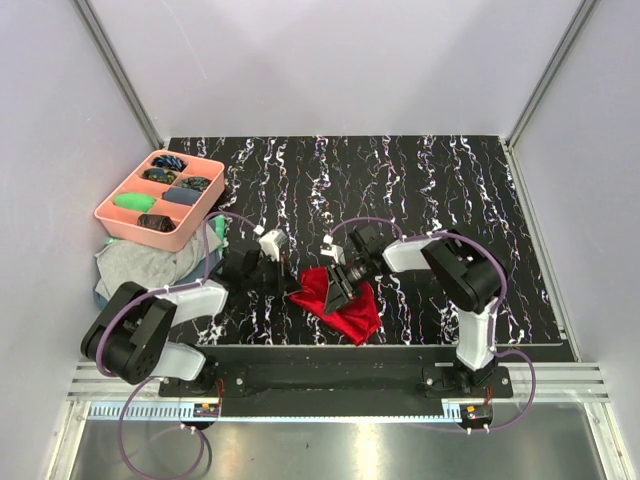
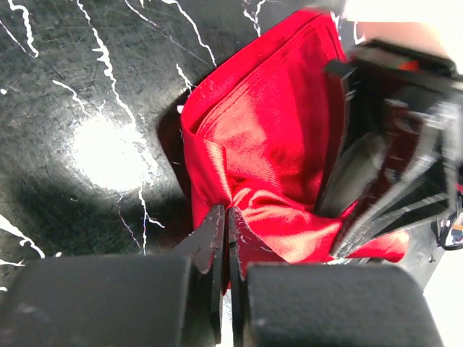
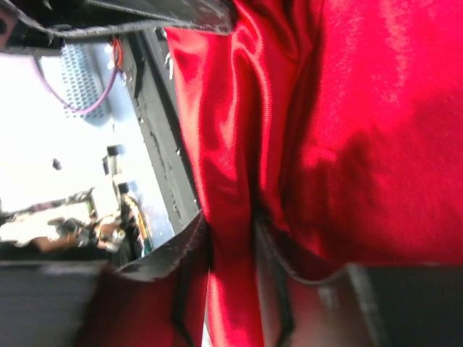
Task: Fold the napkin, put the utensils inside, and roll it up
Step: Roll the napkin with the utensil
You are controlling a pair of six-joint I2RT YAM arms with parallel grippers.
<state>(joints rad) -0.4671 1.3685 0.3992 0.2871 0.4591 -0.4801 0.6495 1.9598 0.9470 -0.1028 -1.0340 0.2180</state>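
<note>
The red napkin (image 1: 345, 305) lies bunched near the table's front edge, between the two arms. My left gripper (image 1: 293, 287) is shut on its left edge; in the left wrist view the gripper (image 2: 225, 215) pinches a fold of the napkin (image 2: 268, 144). My right gripper (image 1: 335, 290) is shut on the napkin's middle; in the right wrist view the gripper (image 3: 231, 235) clamps a thick fold of the napkin (image 3: 347, 123). The fork and the gold utensil are out of view.
A pink tray (image 1: 125, 222) with several small dark and green items stands at the back left. A pile of grey, green and blue cloths (image 1: 140, 262) lies beside it, behind the left arm. The table's front edge (image 1: 400, 346) runs just below the napkin.
</note>
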